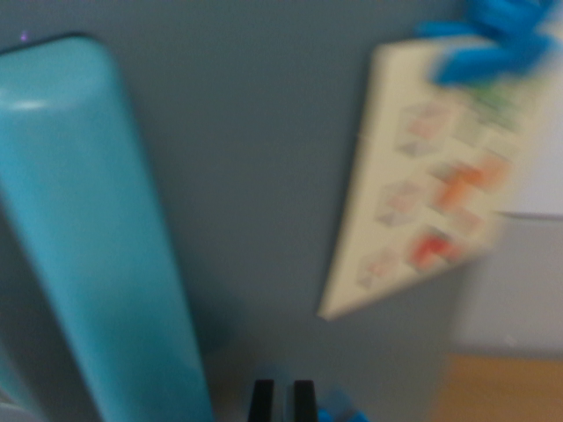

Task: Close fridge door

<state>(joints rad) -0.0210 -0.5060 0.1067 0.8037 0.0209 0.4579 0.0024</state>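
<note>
The grey-blue fridge door [264,176] fills most of the wrist view, very close and blurred. A thick turquoise handle [97,237] runs down the wrist view's left. My gripper [281,400] shows only as two black fingertips at the bottom edge, close together with a thin gap, nothing between them, right up against the door face. A cream card [422,185] with coloured pictures hangs on the door at the right, held by a blue clip [497,40].
Past the door's right edge I see a pale wall [519,281] and a strip of wooden floor [501,387]. A small blue object [339,411] sits beside my fingertips.
</note>
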